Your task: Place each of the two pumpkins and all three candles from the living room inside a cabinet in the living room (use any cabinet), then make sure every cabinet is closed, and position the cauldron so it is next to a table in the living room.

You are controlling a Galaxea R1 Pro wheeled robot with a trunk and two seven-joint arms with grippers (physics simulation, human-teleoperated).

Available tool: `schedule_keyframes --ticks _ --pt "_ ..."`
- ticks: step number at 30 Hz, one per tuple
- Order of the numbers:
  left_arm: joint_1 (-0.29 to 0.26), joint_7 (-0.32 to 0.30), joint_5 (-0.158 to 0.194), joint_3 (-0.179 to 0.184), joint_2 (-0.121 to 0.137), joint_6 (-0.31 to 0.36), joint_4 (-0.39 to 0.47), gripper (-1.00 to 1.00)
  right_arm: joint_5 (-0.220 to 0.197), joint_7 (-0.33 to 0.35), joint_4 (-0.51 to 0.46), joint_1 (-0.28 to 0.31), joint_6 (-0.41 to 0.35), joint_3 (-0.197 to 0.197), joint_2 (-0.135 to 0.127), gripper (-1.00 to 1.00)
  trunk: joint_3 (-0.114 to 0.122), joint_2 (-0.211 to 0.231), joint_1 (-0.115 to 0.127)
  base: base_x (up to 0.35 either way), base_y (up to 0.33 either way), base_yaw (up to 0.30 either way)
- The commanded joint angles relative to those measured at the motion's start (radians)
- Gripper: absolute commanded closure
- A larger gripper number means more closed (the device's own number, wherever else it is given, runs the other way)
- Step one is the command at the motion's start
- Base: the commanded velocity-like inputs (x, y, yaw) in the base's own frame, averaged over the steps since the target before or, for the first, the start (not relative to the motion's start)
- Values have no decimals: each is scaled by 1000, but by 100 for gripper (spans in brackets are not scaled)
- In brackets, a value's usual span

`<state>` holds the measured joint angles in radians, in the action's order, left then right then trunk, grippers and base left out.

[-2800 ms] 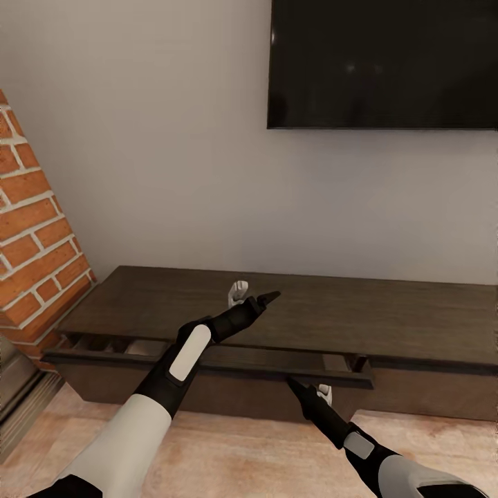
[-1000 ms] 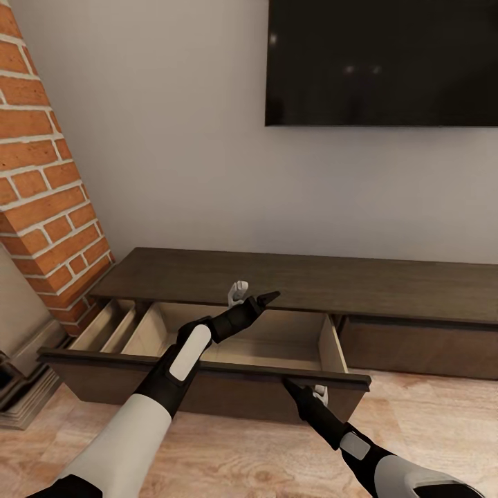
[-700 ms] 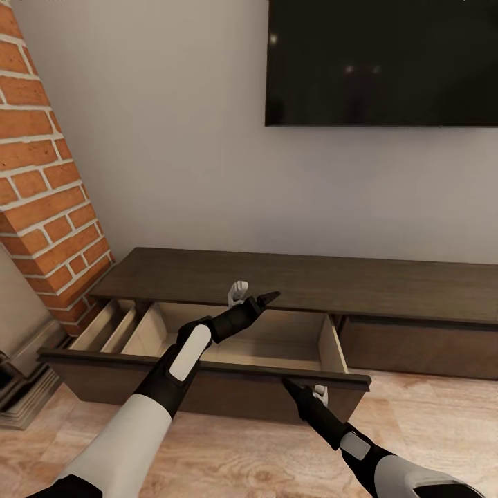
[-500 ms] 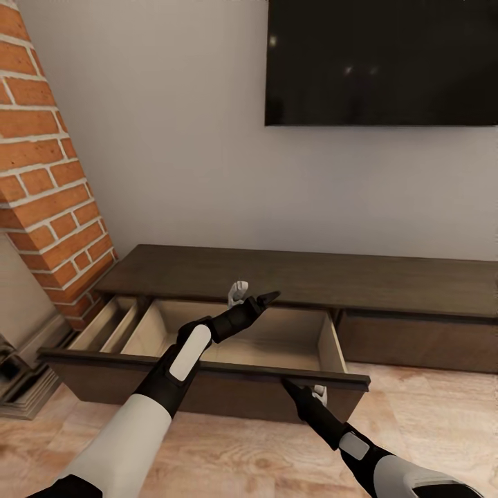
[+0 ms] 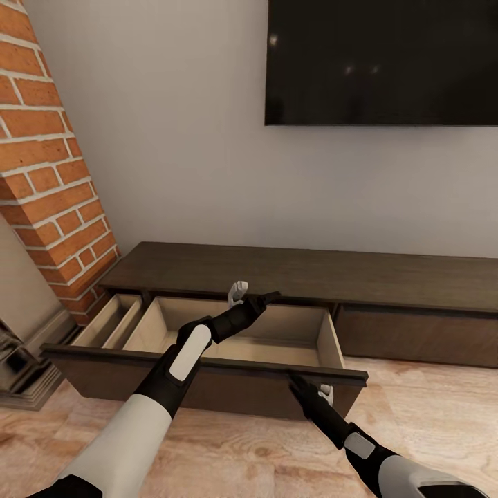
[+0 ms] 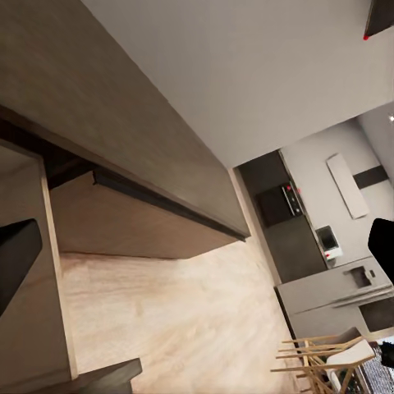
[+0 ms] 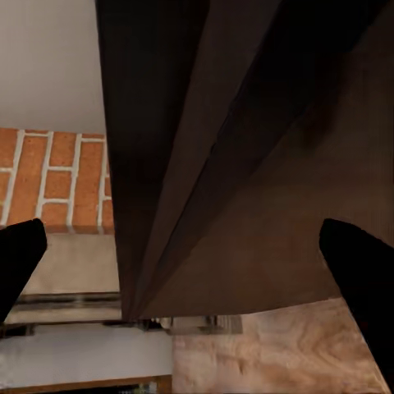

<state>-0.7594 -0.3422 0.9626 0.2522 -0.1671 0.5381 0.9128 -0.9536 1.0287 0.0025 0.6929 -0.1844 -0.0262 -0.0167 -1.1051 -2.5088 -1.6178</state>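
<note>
The long dark brown cabinet point(image 5: 311, 273) runs along the wall under the TV. Its left drawer point(image 5: 283, 342) stands pulled far out, pale wood inside, with nothing in its two compartments. My left gripper point(image 5: 252, 296) hangs open over the back of the drawer, holding nothing. My right gripper point(image 5: 311, 389) is open just below the top edge of the drawer front point(image 5: 104, 377), near its right end. That dark front point(image 7: 246, 164) lies close ahead between the spread fingers in the right wrist view. The pumpkins, candles, cauldron and table are out of view.
A red brick fireplace point(image 5: 48, 173) with a grey base point(image 5: 21, 360) stands left of the cabinet. A black TV point(image 5: 380, 62) hangs on the wall above. Light wood floor point(image 5: 429, 415) lies in front. The cabinet's right front point(image 5: 415, 335) is shut.
The drawer, nearly shut 2.8 s ago, now stands wide open. The view has drawn back from the cabinet. Both arms keep almost the same pose.
</note>
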Motion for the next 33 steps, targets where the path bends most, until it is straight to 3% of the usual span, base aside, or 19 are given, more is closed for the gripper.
schedule_keyframes --ticks 1,19,33 --pt "0 0 6 -1 0 6 0 -100 -8 3 0 0 -10 -3 0 -100 -1 0 0 0 0 0" --pt "0 1 6 -1 0 6 -1 -100 -7 2 2 0 -9 -4 0 -100 -1 0 0 -4 0 0" --pt "0 2 4 -1 0 4 -3 -100 -5 1 2 -3 -8 -4 6 -100 -1 0 0 -138 0 0"
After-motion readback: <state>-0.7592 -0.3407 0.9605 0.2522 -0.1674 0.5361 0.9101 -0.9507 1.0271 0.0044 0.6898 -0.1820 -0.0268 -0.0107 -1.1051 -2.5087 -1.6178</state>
